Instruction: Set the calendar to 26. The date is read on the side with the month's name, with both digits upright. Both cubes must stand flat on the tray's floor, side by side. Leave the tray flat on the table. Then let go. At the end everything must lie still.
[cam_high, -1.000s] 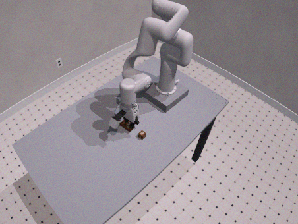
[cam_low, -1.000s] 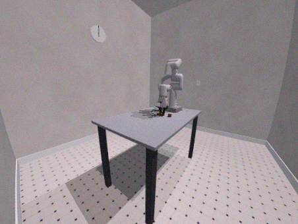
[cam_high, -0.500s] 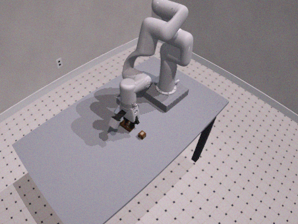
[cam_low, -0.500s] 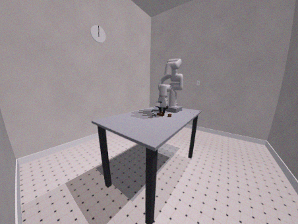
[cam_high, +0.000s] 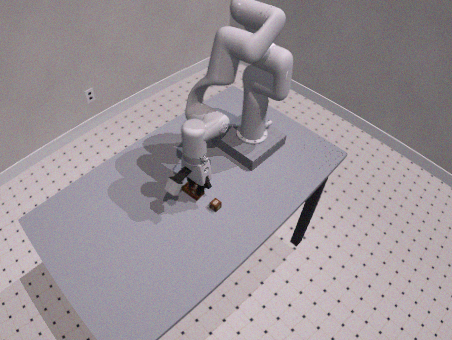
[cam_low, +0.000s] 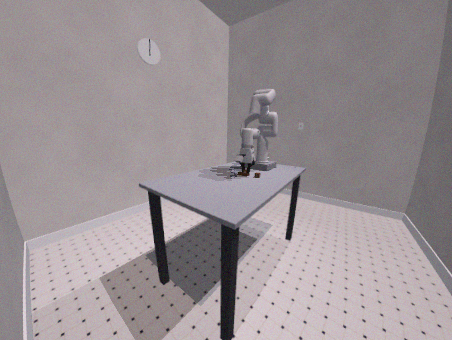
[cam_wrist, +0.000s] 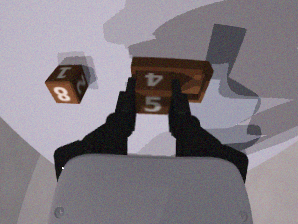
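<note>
Gripper (cam_high: 196, 190) (cam_low: 245, 171) (cam_wrist: 153, 90) is narrowed onto the 4/5 cube (cam_wrist: 152, 94), one finger each side, so it's held. That cube is at one end of the brown tray (cam_high: 192, 194) (cam_wrist: 170, 62) (can't tell if it touches the tray floor). Other cube (cam_high: 215, 204) (cam_low: 257, 175) (cam_wrist: 66, 85), showing 8, 1 and 2, sits outside, near the tray on the table (cam_high: 150, 260) (cam_low: 215, 195).

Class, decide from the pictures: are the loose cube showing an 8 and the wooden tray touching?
Apart. The wrist view shows bare tabletop between the loose cube and the tray.
</note>
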